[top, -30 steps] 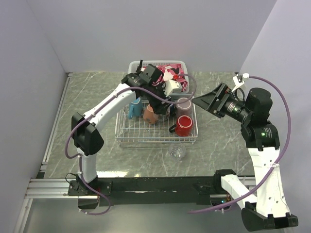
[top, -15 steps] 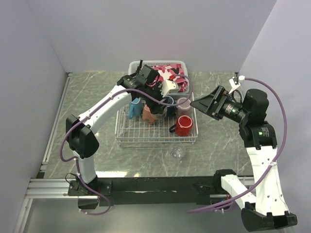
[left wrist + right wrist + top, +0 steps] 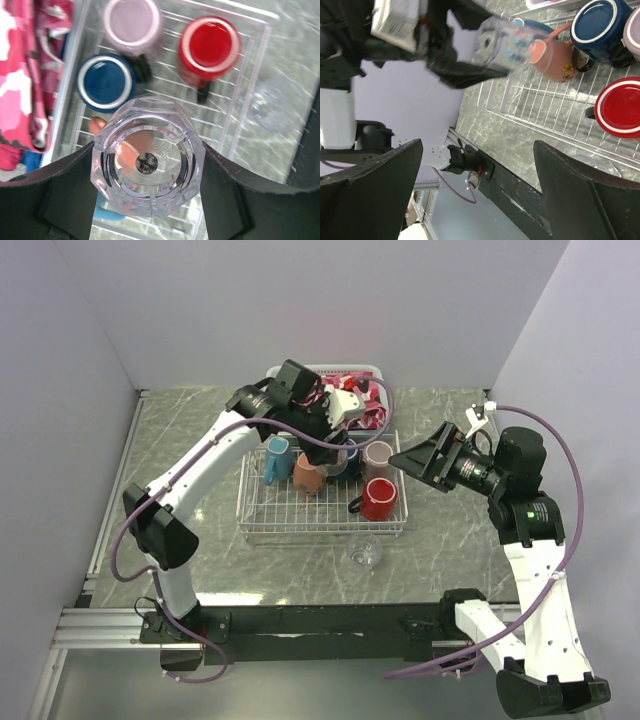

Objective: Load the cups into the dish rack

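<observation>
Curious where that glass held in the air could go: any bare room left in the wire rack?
The dish rack has a bare near-left stretch, bordered by the teal mug and terracotta mug behind and the red mug to its right. The far row is crowded: navy mug and mauve mug sit close together.

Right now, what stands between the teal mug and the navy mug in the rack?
The terracotta mug stands there; the top view shows it, and the right wrist view agrees.

grey-green marbled tabletop [image 3: 190, 430] enclosed on three sides by plain pale lilac walls [image 3: 320, 300]; black rail [image 3: 320, 622] along near edge.
</observation>
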`<state>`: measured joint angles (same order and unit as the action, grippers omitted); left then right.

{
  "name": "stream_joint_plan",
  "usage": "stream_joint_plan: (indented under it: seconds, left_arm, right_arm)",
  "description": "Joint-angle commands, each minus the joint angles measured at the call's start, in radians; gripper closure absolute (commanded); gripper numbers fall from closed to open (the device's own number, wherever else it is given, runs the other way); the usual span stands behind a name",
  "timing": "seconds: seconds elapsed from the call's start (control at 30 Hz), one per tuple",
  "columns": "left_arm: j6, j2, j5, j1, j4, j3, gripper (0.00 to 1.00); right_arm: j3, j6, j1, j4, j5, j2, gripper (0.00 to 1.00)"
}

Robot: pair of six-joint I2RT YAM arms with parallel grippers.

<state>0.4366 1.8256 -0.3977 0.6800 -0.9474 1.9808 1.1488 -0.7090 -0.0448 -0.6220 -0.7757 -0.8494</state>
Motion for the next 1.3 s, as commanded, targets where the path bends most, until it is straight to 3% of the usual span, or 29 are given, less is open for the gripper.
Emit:
stream_joint_plan:
  seconds: [0.0,0.47,0.77,1.27]
  left_arm:
    - [0.054,-0.109,-0.098,0.009,-0.088,-0.037,0.99]
    - [0.045,-0.069,-0.121,0.027,0.015,-0.301,0.99]
    - [0.018,0.052,-0.11,0.027,0.113,-0.272,0.99]
    - [-0.019,0.084,-0.075,0.027,0.272,-0.37,0.99]
  right_arm:
    - [-0.008,0.026,0.008,0.028,-0.01,0.004,0.0]
    - [-0.003,0.025,0.008,0.01,0.012,-0.007,0.0]
    - [-0.001,0.017,0.008,-0.007,0.015,0.01,0.0]
    - [0.008,0.025,0.008,-0.035,0.013,0.013,0.0]
